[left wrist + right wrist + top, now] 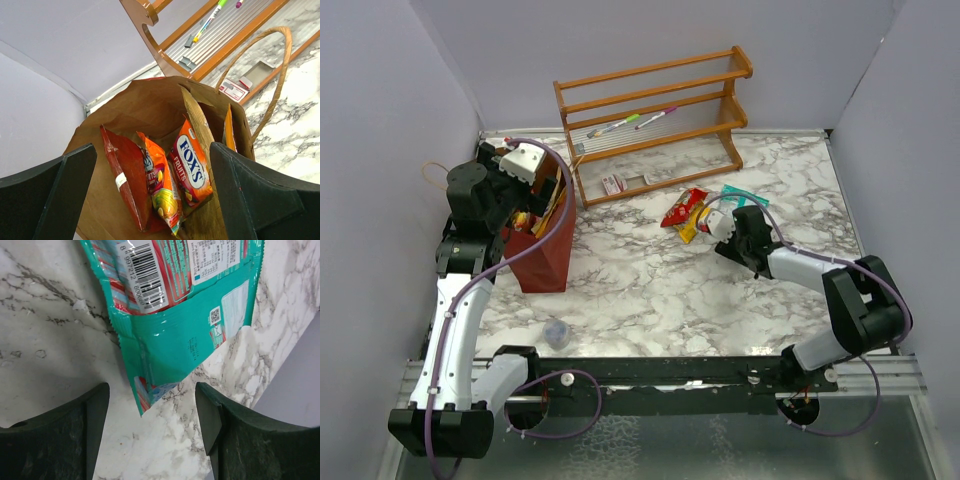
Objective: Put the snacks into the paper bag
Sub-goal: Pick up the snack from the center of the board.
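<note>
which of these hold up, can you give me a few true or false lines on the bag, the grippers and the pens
1. The paper bag already holds snacks. True.
2. The left gripper is shut on a packet. False: its jaws stand open above the bag, holding nothing.
3. The teal packet lies on the table in front of the open right gripper. True.
4. The marker pens lie on the table. False: they lie on the wooden rack.
</note>
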Robot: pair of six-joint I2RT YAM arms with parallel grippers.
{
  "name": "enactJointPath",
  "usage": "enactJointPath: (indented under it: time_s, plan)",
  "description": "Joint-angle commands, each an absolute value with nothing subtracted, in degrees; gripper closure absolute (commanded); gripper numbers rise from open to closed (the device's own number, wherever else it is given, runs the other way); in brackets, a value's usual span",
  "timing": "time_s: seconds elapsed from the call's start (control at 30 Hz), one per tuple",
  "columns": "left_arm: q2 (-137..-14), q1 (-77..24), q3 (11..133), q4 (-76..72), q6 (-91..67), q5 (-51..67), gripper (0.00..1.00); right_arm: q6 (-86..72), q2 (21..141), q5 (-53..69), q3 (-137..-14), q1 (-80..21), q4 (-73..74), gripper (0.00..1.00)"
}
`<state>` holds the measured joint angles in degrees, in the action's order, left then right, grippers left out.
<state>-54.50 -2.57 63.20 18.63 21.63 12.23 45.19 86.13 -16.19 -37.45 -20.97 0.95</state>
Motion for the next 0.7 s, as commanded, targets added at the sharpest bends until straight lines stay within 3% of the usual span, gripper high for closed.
enactJointPath:
  time_s: [0.0, 0.33, 0.67]
  plan:
    - [-53.49, -2.21, 62.84, 19.21, 22.42, 14.22, 0.01, 47.76, 89.76, -20.04, -38.29, -20.74, -4.45, 0.31]
    - [-53.83, -2.26, 63.30, 18.53, 21.09, 17.80, 0.01, 48.79, 93.16, -20.92, -38.67, -20.74, -5.62, 0.47]
    - [-55.63, -2.35, 68.32, 20.40, 16.44, 26.84, 0.06, 46.81, 90.56, -17.95, -40.04, -20.74, -1.01, 0.80]
